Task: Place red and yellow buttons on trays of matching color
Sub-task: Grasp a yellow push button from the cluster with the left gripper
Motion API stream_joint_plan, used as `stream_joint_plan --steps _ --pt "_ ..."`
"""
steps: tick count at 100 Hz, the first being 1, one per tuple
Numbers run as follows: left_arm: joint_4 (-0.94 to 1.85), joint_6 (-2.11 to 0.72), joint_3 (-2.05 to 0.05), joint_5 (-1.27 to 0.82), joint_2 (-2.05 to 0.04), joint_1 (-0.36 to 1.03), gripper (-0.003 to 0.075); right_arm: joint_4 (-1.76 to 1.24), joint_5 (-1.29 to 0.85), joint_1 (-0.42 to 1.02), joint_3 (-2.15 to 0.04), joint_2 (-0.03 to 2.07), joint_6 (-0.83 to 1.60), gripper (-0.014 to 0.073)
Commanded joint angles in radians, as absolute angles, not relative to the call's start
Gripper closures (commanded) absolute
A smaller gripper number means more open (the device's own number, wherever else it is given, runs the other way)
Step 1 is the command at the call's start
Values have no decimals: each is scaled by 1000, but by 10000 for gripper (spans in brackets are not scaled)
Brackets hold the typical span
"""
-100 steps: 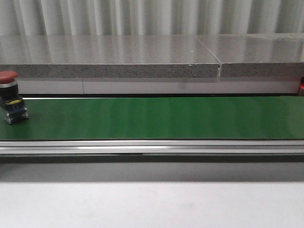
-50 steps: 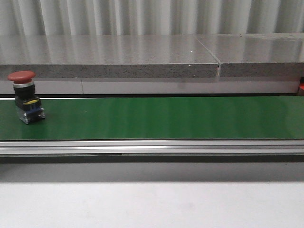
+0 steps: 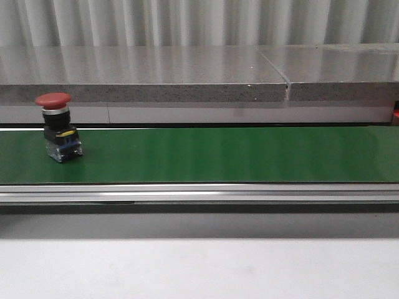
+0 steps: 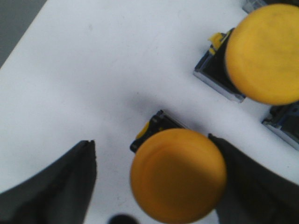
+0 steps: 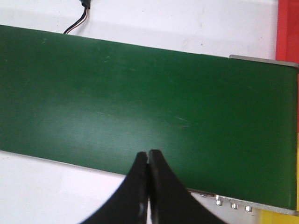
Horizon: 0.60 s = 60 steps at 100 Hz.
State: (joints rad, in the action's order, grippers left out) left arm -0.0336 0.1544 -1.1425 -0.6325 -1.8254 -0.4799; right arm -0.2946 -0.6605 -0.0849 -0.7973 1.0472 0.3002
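A red button (image 3: 58,126) with a black and blue base stands upright on the green belt (image 3: 237,154) at its left end in the front view; neither gripper shows there. In the left wrist view my left gripper (image 4: 150,140) is open around a yellow button (image 4: 178,175) on a white surface. One finger (image 4: 247,177) is at the cap's edge and the other stands well apart. My right gripper (image 5: 148,153) is shut on nothing over the belt's (image 5: 140,93) near edge. A red strip (image 5: 288,28) and a yellow strip (image 5: 280,217) show past the belt's end, perhaps the trays.
A second yellow button (image 4: 266,51) and part of a third base (image 4: 286,123) stand close beside the one between my fingers. A grey stone ledge (image 3: 187,75) runs behind the belt and a metal rail (image 3: 199,193) along its front. A thin cable (image 5: 77,21) lies beyond the belt.
The red button has travelled to the right along the belt, from the frame's left edge to a spot well inside the view.
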Motion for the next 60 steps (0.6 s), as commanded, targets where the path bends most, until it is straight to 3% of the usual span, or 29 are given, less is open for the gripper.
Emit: stream_joint_plan --steps 1,20,42,60 --pt "-30 167 -1170 -614 -1780 -482 455 -311 -620 -84 -821 1027 313 662" --pt "-30 167 -1170 -651 -1726 -482 737 -311 -620 -84 -821 1027 313 662" --pt "-26 167 -1170 -681 -1583 -465 740 -311 -620 -84 -821 1027 313 662" --pt "-24 158 -1170 -710 -1445 -368 740 -311 -620 -84 -821 1027 313 662"
